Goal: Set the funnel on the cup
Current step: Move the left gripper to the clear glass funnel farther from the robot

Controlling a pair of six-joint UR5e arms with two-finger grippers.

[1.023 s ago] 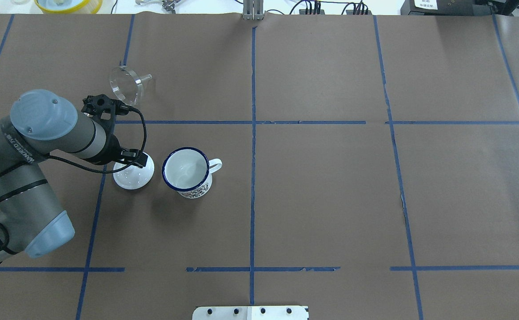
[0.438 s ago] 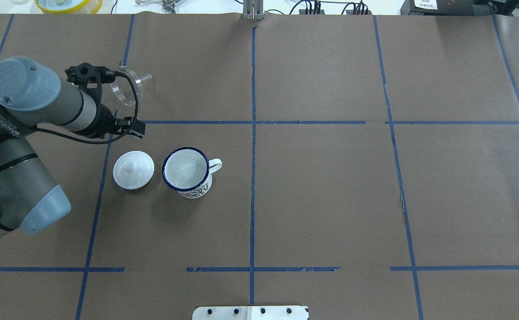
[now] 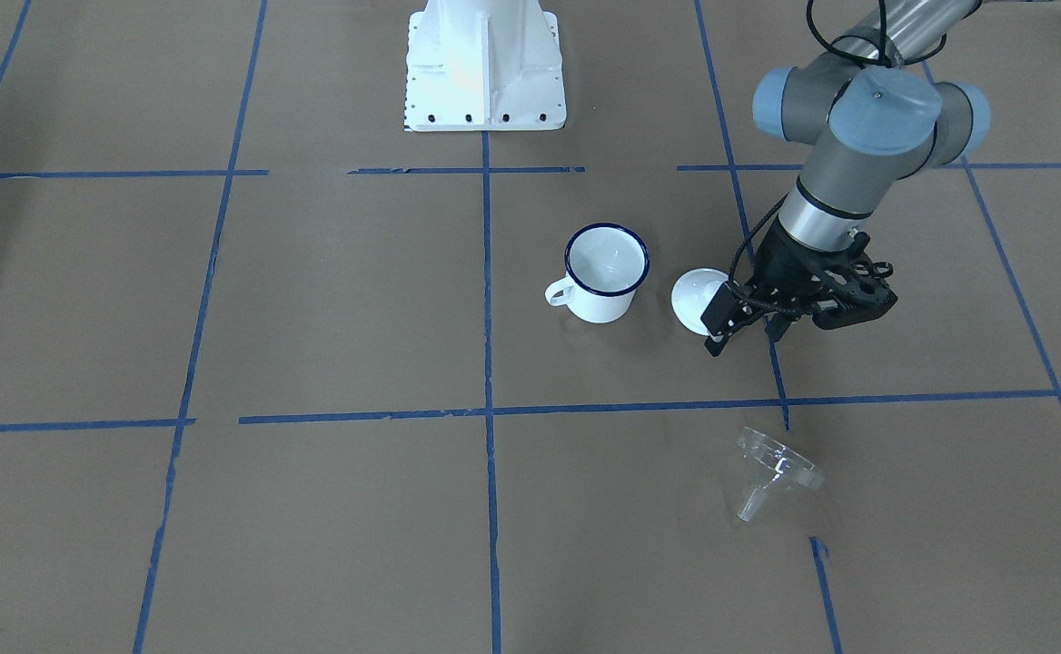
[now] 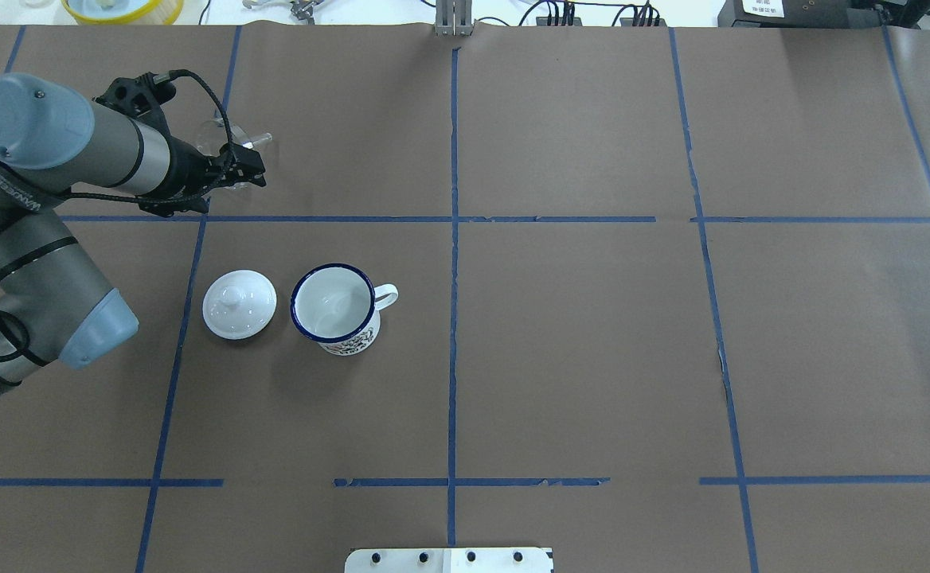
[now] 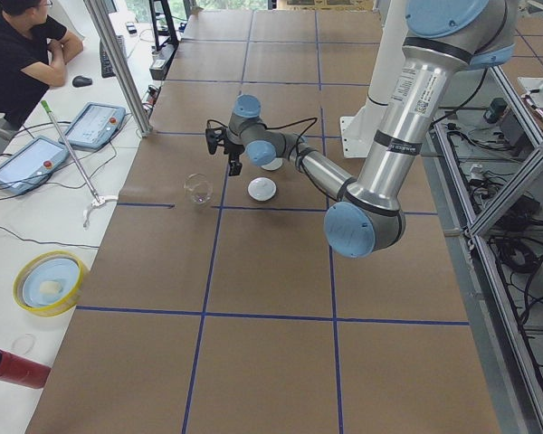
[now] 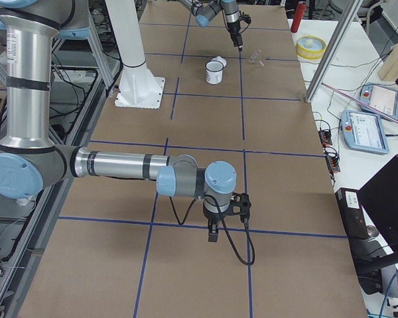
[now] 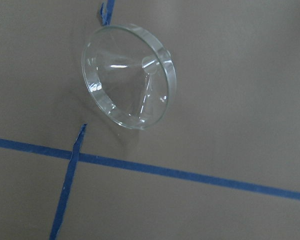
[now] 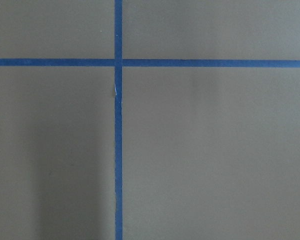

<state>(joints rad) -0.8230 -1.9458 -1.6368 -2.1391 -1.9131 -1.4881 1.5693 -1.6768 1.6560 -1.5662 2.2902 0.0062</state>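
Note:
The clear funnel (image 3: 771,468) lies on its side on the brown table, its rim tilted up; it fills the upper left of the left wrist view (image 7: 129,75). In the overhead view only its spout (image 4: 258,142) shows past the wrist. The white mug with a blue rim (image 4: 334,306) stands upright and empty, handle to the right; it also shows in the front view (image 3: 605,272). My left gripper (image 3: 803,322) hovers above the table between lid and funnel, fingers spread and empty. My right gripper (image 6: 212,232) hangs low over the table far from both; it is open and empty.
A white round knobbed lid (image 4: 239,304) lies just left of the mug. The robot's white base (image 3: 483,64) stands on the near side of the mug. Blue tape lines cross the brown table (image 4: 592,358). An operator (image 5: 18,54) sits beyond the table's far side, toward the right end.
My left arm has swung away from above the lid toward the far side, and its wrist now covers most of the funnel in the overhead view. Lid, mug and funnel have not moved.

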